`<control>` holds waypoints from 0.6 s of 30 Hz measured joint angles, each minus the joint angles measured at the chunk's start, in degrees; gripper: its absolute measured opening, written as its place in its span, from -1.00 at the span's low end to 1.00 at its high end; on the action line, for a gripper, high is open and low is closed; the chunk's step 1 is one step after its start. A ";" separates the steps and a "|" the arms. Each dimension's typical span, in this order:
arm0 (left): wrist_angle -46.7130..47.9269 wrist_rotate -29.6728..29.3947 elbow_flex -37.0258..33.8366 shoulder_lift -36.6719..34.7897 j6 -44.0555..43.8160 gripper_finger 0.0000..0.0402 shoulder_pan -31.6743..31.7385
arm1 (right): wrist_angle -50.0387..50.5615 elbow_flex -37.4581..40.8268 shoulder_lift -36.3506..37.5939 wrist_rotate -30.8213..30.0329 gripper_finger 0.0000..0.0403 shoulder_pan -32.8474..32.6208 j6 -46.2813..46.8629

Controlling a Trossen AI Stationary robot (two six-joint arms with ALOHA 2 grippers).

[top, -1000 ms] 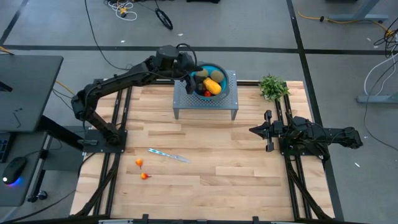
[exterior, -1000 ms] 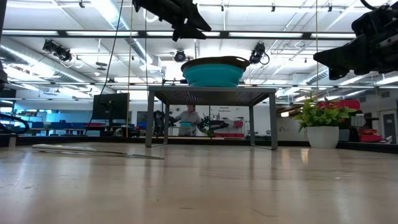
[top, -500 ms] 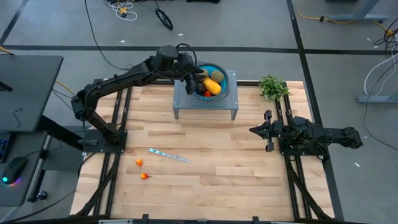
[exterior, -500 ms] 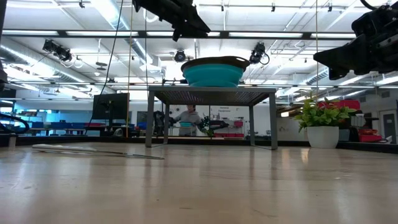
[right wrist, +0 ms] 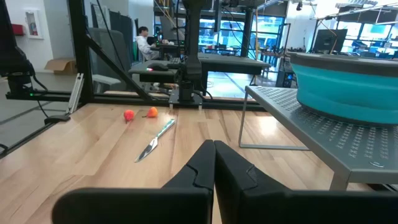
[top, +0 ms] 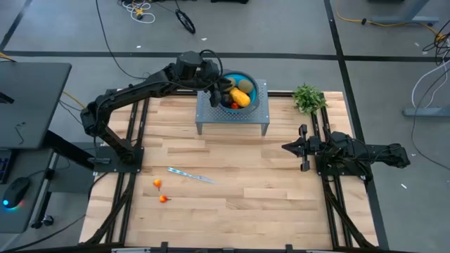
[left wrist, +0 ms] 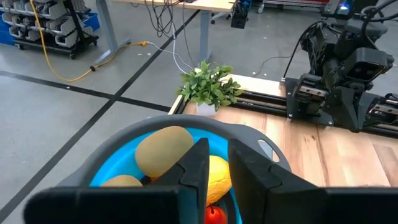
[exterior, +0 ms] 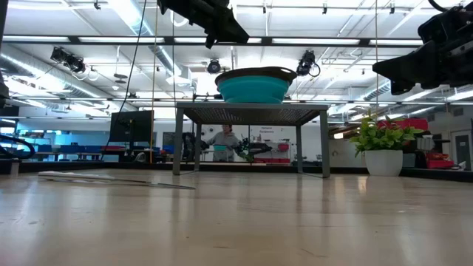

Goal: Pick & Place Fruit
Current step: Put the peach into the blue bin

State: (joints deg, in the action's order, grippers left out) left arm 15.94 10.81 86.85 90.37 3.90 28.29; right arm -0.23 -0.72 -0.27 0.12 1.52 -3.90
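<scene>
No text, label, brand, number or sign can be read in any of the views, except a sign on the back wall with the word "Equipment".

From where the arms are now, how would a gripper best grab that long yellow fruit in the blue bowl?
Grip the yellow fruit across its narrow middle, coming straight down from above. It lies lengthwise among other pieces, and the blue bowl has a raised wall that probably blocks any sideways approach. The left gripper is already above the bowl.
</scene>
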 joint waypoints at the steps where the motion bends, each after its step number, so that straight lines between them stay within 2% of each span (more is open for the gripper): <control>1: -0.02 -0.01 0.00 0.00 0.00 -0.69 0.02 | 0.01 -0.01 -0.01 0.00 -0.97 0.02 0.00; 18: -0.03 -0.20 0.00 0.02 1.25 -0.90 0.00 | 0.01 -0.01 0.00 -0.01 -0.97 0.01 0.00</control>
State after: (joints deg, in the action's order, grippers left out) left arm 15.92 10.61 86.85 90.39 5.15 28.29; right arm -0.22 -0.73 -0.26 0.11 1.53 -3.90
